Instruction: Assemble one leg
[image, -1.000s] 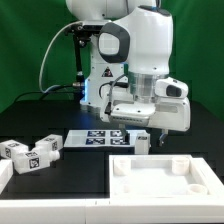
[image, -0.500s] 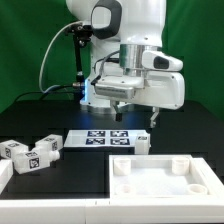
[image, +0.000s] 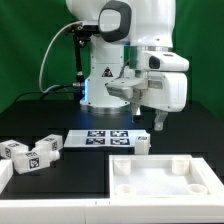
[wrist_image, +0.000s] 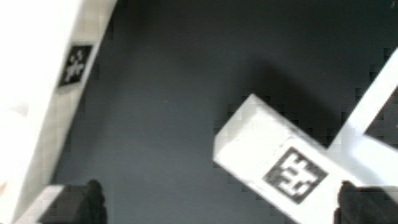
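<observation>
One leg (image: 143, 143) lies flat, long axis horizontal, near the open, empty pincer (image: 160, 122).

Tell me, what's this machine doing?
A robot arm is putting furniture together from loose parts. Its hand hovers open and empty, close above a white leg lying flat by the tabletop. Other tagged pieces lie untouched at the exterior view's left.

Four legs (image: 45, 152), one tabletop (image: 165, 185)
</observation>
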